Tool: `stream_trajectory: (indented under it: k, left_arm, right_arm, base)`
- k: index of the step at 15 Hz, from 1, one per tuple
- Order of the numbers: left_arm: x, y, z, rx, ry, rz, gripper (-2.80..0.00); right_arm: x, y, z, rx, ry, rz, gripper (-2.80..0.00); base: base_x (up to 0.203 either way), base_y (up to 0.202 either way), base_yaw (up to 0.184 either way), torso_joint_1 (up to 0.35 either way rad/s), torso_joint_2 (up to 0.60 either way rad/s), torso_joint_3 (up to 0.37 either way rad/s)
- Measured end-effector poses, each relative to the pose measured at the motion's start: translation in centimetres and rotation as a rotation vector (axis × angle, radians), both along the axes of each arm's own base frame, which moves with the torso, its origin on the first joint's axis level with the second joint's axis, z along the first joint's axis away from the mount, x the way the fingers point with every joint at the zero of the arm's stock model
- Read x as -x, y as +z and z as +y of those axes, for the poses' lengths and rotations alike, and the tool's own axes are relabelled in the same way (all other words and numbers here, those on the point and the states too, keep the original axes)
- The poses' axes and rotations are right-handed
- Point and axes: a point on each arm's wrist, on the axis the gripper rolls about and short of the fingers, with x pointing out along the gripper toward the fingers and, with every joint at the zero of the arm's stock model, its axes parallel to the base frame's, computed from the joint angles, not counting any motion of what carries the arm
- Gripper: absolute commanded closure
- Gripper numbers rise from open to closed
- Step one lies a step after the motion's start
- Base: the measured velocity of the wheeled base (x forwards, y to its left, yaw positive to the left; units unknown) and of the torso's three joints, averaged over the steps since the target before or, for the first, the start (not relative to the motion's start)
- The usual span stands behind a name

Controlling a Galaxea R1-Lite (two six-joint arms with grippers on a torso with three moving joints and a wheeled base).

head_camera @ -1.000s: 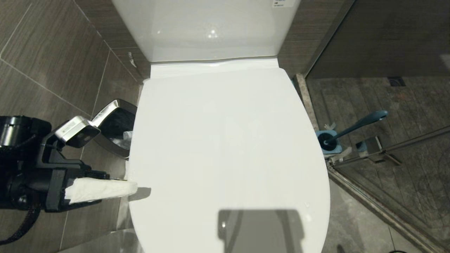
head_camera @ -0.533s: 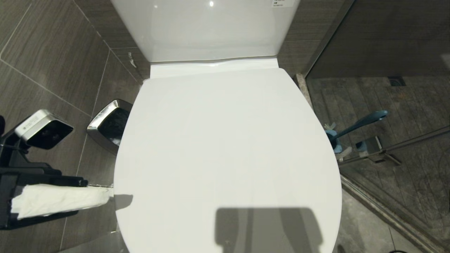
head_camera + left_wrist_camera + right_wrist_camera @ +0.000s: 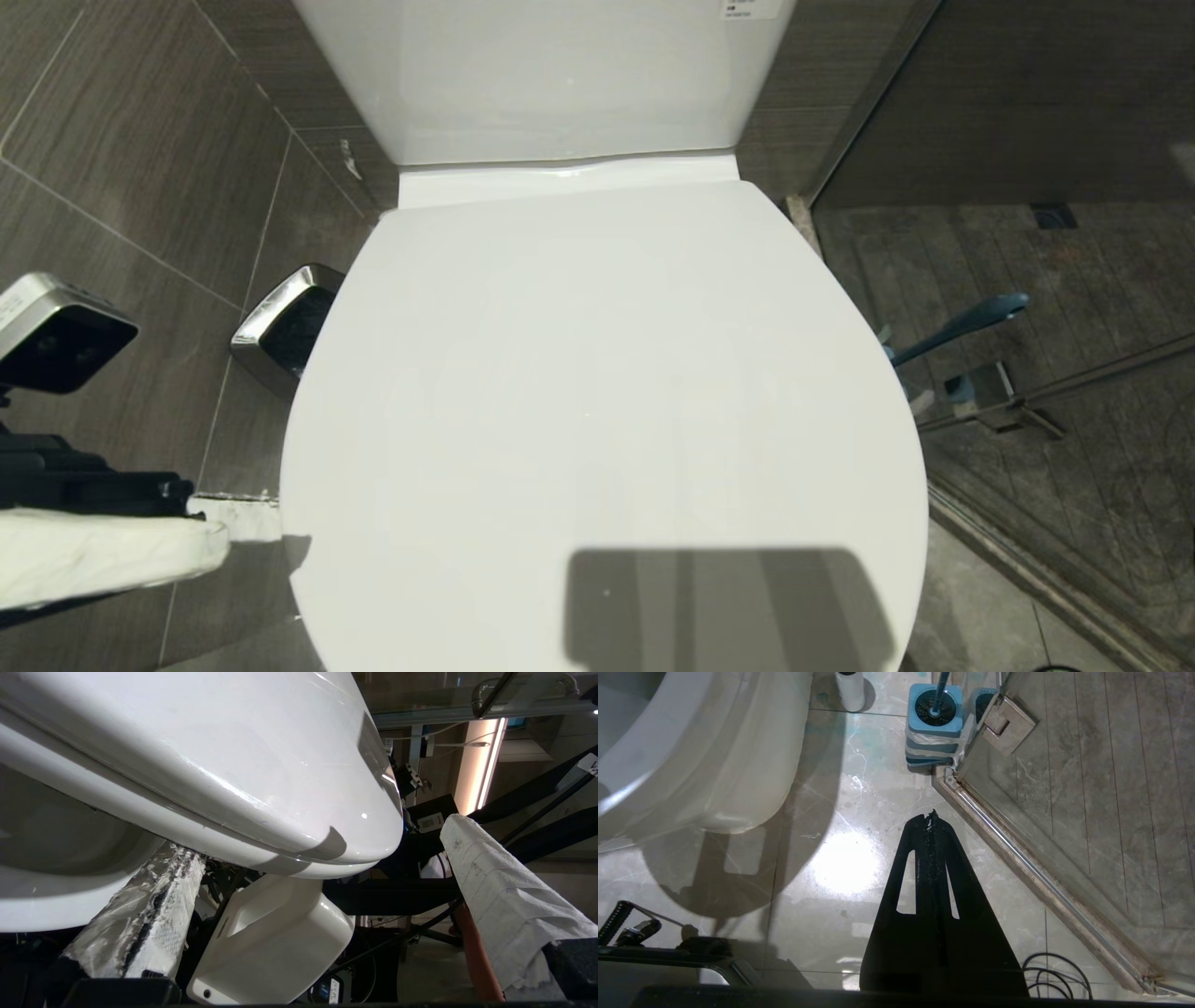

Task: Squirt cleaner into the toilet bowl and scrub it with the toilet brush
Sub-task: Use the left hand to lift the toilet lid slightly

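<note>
While lifting the lid (image 3: 597, 392) at nine o'clock: left gripper (image 3: 322, 877) spread wide, one finger (image 3: 154, 905) under the rim. Right gripper (image 3: 930, 817) shut, parked. Brush (image 3: 962, 327) at three o'clock.

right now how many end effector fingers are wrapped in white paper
2, both on the left end effector: one finger under the toilet lid's rim, the other out beside it. The right end effector's fingers are bare black.
</note>
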Motion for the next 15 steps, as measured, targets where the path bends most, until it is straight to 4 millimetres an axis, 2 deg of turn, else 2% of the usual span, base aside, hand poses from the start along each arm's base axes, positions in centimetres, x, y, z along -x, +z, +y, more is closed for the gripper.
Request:
stream_trajectory:
  k: [5,11,15]
  left_arm:
    - [-0.3,0.8,0.0,0.005,-0.006,-0.020,-2.80]
    - [-2.2,5.2,-0.1,0.033,0.015,0.030,-2.80]
    - [-3.0,5.9,0.2,0.036,0.038,0.017,-2.80]
  right_arm:
    - [0.0,0.0,0.0,0.000,0.000,0.000,0.00]
    - [0.0,0.0,0.0,0.000,0.000,-0.001,0.00]
    - [0.0,0.0,0.0,0.000,0.000,0.000,0.00]
  base:
    - [0.000,0.000,0.000,0.000,0.00,0.000]
    - [0.000,0.000,0.000,0.000,0.00,0.000]
    - [0.000,0.000,0.000,0.000,0.00,0.000]
